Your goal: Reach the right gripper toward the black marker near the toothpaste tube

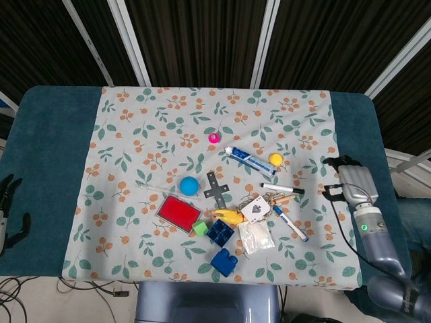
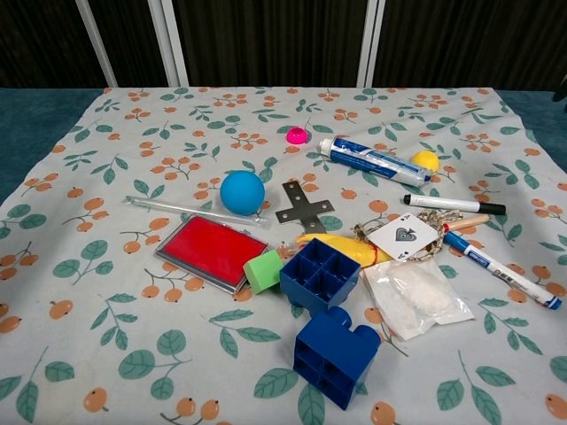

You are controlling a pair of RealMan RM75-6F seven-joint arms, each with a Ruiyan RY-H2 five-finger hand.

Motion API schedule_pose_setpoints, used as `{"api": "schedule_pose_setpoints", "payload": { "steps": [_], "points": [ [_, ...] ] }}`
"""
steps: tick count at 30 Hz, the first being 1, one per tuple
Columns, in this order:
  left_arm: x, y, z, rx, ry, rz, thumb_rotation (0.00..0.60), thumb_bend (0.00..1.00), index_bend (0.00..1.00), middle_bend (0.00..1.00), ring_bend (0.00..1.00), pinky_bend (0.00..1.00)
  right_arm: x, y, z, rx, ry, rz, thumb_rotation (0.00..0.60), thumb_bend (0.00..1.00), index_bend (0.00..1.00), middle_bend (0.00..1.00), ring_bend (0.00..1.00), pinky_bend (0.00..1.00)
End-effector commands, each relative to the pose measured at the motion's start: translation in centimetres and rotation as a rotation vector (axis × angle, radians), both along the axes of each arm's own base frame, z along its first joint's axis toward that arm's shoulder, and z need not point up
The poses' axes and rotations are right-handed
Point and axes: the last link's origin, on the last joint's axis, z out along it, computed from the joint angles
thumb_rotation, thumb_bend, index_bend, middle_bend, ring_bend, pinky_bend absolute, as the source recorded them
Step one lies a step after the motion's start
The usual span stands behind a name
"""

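The black marker [image 1: 281, 189] [image 2: 454, 204] has a white barrel and a black cap and lies on the flowered cloth, just on the near side of the blue-and-white toothpaste tube [image 1: 249, 160] [image 2: 374, 160]. In the head view my right hand [image 1: 350, 179] hovers over the teal table at the cloth's right edge. It is to the right of the marker and apart from it, with fingers spread and nothing in them. My left hand [image 1: 9, 210] hangs at the table's left edge, open and empty. The chest view shows neither hand clearly.
Around the marker lie a yellow ball [image 1: 275, 159], a blue-capped pen [image 1: 290, 223], a spade card with keys [image 1: 256, 208] and a clear bag [image 1: 255, 236]. Further left are blue blocks [image 1: 220, 233], a green cube [image 1: 200, 229], a red pad [image 1: 178, 212], a blue ball [image 1: 189, 185], a metal cross [image 1: 216, 190] and a pink piece [image 1: 214, 138].
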Motion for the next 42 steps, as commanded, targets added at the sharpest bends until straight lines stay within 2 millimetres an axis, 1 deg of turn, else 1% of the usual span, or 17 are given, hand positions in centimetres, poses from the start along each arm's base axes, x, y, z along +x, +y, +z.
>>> {"api": "schedule_pose_setpoints", "payload": {
  "steps": [1, 4, 8, 12, 16, 21, 26, 32, 42],
  "points": [
    [0.0, 0.0, 0.0, -0.001, 0.000, 0.002, 0.600, 0.52, 0.06, 0.00, 0.02, 0.02, 2.0, -2.1, -2.5, 0.012, -0.012, -0.015, 0.600, 0.25, 0.31, 0.32, 0.19, 0.25],
    [0.0, 0.1, 0.0, -0.002, 0.000, 0.003, 0.600, 0.52, 0.06, 0.00, 0.02, 0.02, 3.1, -3.1, -4.1, 0.027, -0.015, -0.038, 0.600, 0.25, 0.32, 0.32, 0.19, 0.25],
    [-0.1, 0.1, 0.0, -0.001, -0.002, 0.005, 0.600, 0.52, 0.06, 0.00, 0.02, 0.02, 3.9, -3.8, -5.7, 0.059, -0.052, -0.085, 0.600, 0.25, 0.33, 0.35, 0.20, 0.25],
    [-0.1, 0.1, 0.1, -0.003, -0.005, 0.007, 0.600, 0.52, 0.06, 0.00, 0.02, 0.02, 3.8, -4.1, -7.0, 0.072, -0.043, -0.117, 0.600, 0.25, 0.34, 0.37, 0.20, 0.25],
    [-0.1, 0.1, 0.0, -0.005, -0.005, 0.008, 0.600, 0.52, 0.06, 0.00, 0.02, 0.02, 3.5, -3.8, -8.2, 0.081, -0.022, -0.135, 0.600, 0.27, 0.35, 0.38, 0.20, 0.25],
    [0.0, 0.1, 0.0, -0.006, -0.007, 0.009, 0.600, 0.52, 0.06, 0.00, 0.02, 0.02, 3.1, -3.6, -9.3, 0.070, 0.018, -0.132, 0.600, 0.28, 0.36, 0.39, 0.20, 0.25],
    [-0.1, 0.1, 0.1, -0.002, -0.010, 0.010, 0.600, 0.52, 0.06, 0.00, 0.02, 0.02, 3.1, -3.6, -10.1, 0.070, 0.023, -0.136, 0.600, 0.28, 0.37, 0.40, 0.20, 0.25],
    [0.0, 0.2, 0.2, 0.000, -0.015, 0.009, 0.600, 0.52, 0.06, 0.00, 0.02, 0.02, 2.5, -3.7, -10.7, 0.070, 0.067, -0.138, 0.600, 0.29, 0.39, 0.42, 0.20, 0.25],
    [0.0, 0.1, 0.1, 0.000, -0.012, 0.008, 0.600, 0.52, 0.06, 0.00, 0.02, 0.02, 2.0, -3.8, -11.5, 0.079, 0.071, -0.150, 0.600, 0.29, 0.41, 0.44, 0.21, 0.25]
  ]
}}
